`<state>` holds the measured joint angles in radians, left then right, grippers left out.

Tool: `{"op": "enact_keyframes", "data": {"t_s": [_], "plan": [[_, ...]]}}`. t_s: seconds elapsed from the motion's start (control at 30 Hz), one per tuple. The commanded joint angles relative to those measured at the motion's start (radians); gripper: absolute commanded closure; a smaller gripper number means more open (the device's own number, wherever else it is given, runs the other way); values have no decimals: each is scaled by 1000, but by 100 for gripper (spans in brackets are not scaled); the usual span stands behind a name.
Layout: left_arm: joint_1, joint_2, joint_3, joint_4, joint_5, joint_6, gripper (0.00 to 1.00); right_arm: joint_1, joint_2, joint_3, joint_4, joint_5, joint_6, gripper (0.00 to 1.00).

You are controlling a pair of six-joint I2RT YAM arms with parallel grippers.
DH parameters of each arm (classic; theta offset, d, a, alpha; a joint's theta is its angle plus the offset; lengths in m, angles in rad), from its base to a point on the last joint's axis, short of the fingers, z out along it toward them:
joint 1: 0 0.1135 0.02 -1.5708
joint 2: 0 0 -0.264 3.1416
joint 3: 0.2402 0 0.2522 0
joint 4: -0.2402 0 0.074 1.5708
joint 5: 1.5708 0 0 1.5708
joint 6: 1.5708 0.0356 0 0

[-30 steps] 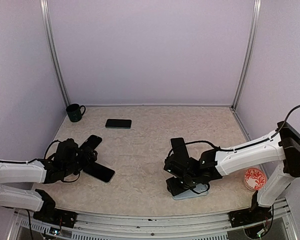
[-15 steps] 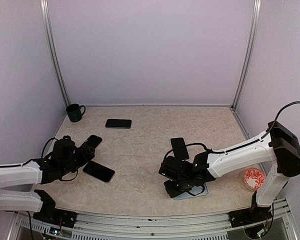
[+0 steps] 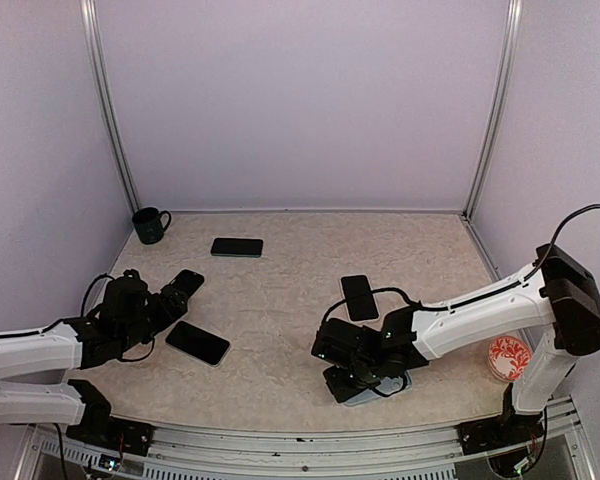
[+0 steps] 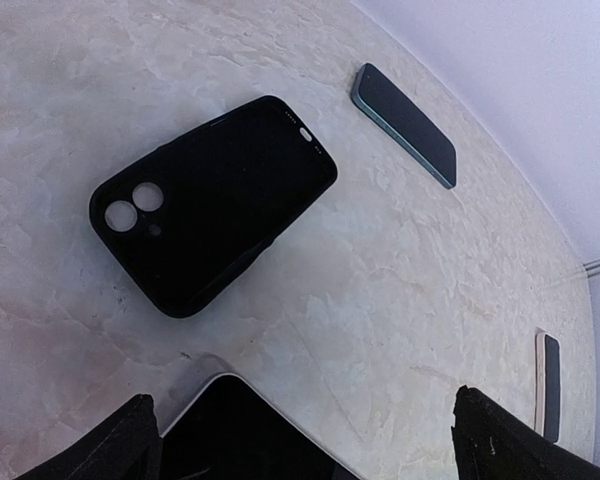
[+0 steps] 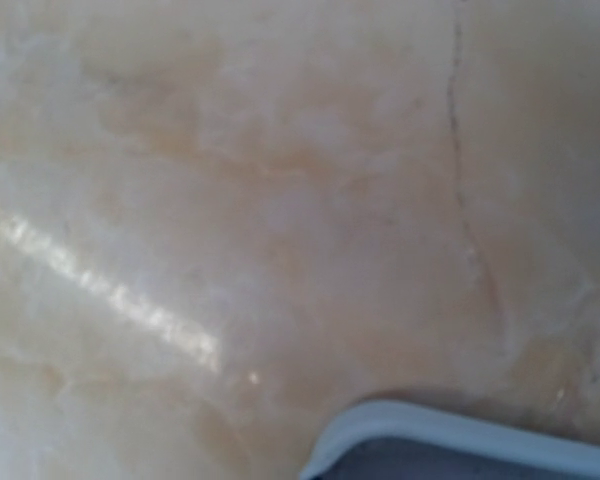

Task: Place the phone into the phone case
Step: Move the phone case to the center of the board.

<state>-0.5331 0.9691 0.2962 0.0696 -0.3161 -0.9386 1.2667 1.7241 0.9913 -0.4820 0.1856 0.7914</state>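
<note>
Right jaws fully open, left jaws spread wide and empty.
Right gripper [image 3: 342, 383] presses low at the pale case [image 5: 460, 445]; a phone [image 3: 359, 297] lies just behind, the black case [image 4: 210, 200] before the left gripper [image 3: 170, 303].

Right arm hides most of the pale case [image 3: 392, 386].
</note>
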Motion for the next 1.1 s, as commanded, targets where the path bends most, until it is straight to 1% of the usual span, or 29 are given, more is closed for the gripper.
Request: {"op": "enact_keyframes", "data": {"t_s": [0.0,0.17,0.27,0.5,0.57,0.67,0.77,0.87,0.9,0.93,1.03,1.07], "plan": [[8,-4,8,-11,-11,11,1,25,6,40,-37,9,-7,100],[15,-15,6,-17,-9,15,1,42,15,94,-90,28,-44,100],[19,-24,3,-19,-8,14,1,48,20,141,-107,37,-97,100],[21,-31,-5,-17,-2,10,1,46,106,306,-133,85,-370,100],[21,-33,-6,-17,1,9,1,47,145,362,-129,67,-440,100],[21,-40,-8,-24,1,9,1,47,210,419,-114,6,-503,100],[23,-55,-9,-39,-1,9,1,47,263,441,-102,-64,-513,100],[27,-72,-14,-47,-4,14,1,46,279,419,-79,-116,-497,100],[30,-78,-16,-48,-3,14,1,47,275,408,-72,-127,-487,96],[33,-83,-19,-47,-1,14,1,47,265,395,-65,-132,-482,89],[39,-88,-24,-39,6,13,1,42,205,349,-55,-123,-447,67],[39,-88,-25,-37,9,13,1,37,180,331,-52,-120,-430,57]]}}
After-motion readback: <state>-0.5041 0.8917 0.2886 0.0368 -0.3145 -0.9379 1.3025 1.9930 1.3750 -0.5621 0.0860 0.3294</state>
